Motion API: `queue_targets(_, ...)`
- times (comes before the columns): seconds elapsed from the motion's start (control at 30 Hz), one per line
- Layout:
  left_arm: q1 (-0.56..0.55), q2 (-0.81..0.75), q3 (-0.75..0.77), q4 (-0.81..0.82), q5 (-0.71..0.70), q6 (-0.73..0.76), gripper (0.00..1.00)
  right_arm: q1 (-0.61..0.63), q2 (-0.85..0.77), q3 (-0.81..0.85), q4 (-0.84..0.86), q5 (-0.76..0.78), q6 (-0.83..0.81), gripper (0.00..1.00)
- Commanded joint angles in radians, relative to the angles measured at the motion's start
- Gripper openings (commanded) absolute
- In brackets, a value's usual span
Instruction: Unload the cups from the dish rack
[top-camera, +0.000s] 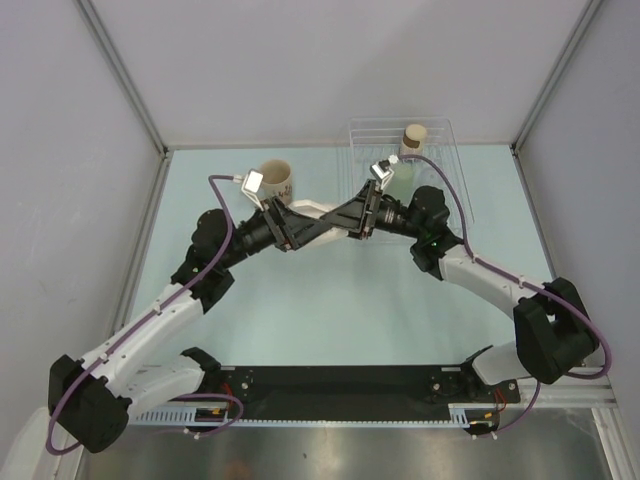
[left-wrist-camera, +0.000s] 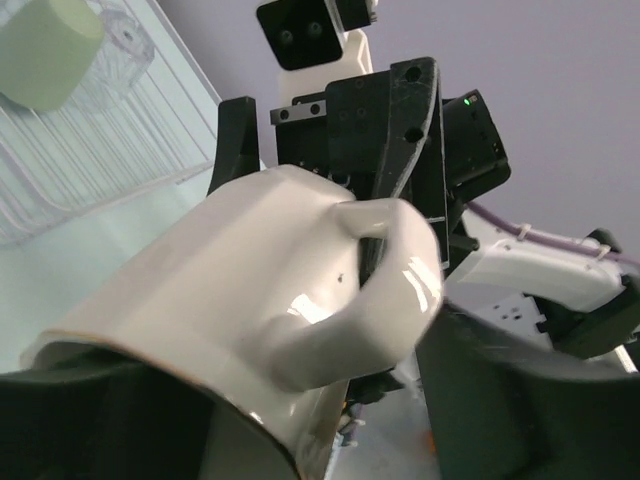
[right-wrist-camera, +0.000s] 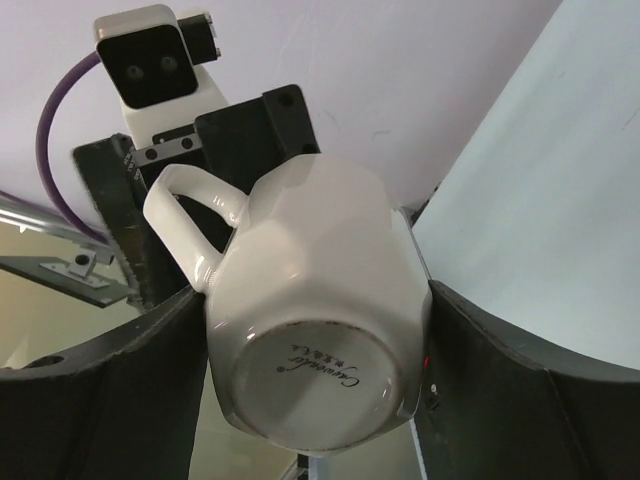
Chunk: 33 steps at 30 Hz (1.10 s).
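A white handled cup (top-camera: 316, 210) hangs on its side above the table's middle, between both grippers. My right gripper (right-wrist-camera: 315, 365) is shut on its base end, both fingers pressed to its sides. My left gripper (left-wrist-camera: 310, 405) stands open at its rim end (left-wrist-camera: 250, 270), one finger inside the mouth and the other outside, with a gap at the handle side. A cream cup with dark print (top-camera: 275, 182) stands on the table at the back left. In the white wire dish rack (top-camera: 445, 140) sit a pale green cup (top-camera: 402, 178) and a tan brown-topped cup (top-camera: 414, 134).
The two arms meet nose to nose over the table's middle, their fingertips almost touching. Grey walls close the left, back and right sides. The dish rack stands at the back, right of the middle. A black rail runs along the near edge.
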Motion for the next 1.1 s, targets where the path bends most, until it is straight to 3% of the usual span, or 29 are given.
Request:
queue_targets(0.0,-0.008,0.007,0.044,0.075,0.018,0.004,0.56,0.021,-0.003,0.049,0.113,0.003,0.009,0.00)
queue_targets(0.07,-0.008,0.008,0.041,0.078,0.023,0.004,0.46,0.023,-0.001,0.044,0.119,0.003,0.012,0.00)
queue_targets(0.13,-0.006,0.011,0.040,0.082,0.029,0.004,0.28,0.024,0.002,0.039,0.124,0.001,0.016,0.00)
queue_targets(0.2,-0.006,0.023,0.043,0.081,0.034,0.000,0.00,0.024,0.006,0.036,0.136,0.003,0.022,0.00)
queue_targets(0.5,-0.009,0.023,0.029,0.101,0.024,-0.013,0.00,0.024,0.048,0.029,0.211,-0.026,0.073,0.00)
queue_targets(0.57,-0.009,0.025,0.023,0.111,0.032,-0.019,0.00,0.024,0.062,0.032,0.242,-0.037,0.094,0.13)
queue_targets(0.63,-0.009,0.025,0.012,0.139,0.037,-0.034,0.00,0.026,0.077,0.030,0.263,-0.046,0.121,0.33)
queue_targets(0.67,-0.009,0.025,0.012,0.140,0.043,-0.034,0.00,0.021,0.080,0.030,0.276,-0.049,0.127,0.48)
queue_targets(0.77,-0.008,0.022,0.020,0.125,0.043,-0.027,0.00,-0.003,0.080,0.027,0.285,-0.054,0.145,0.77)
queue_targets(0.87,-0.006,0.013,0.024,0.108,0.044,-0.017,0.00,-0.061,0.068,0.016,0.311,-0.064,0.182,0.99)
queue_targets(1.07,0.005,-0.009,0.030,0.098,0.054,-0.011,0.00,-0.181,0.028,-0.014,0.374,-0.095,0.263,1.00)
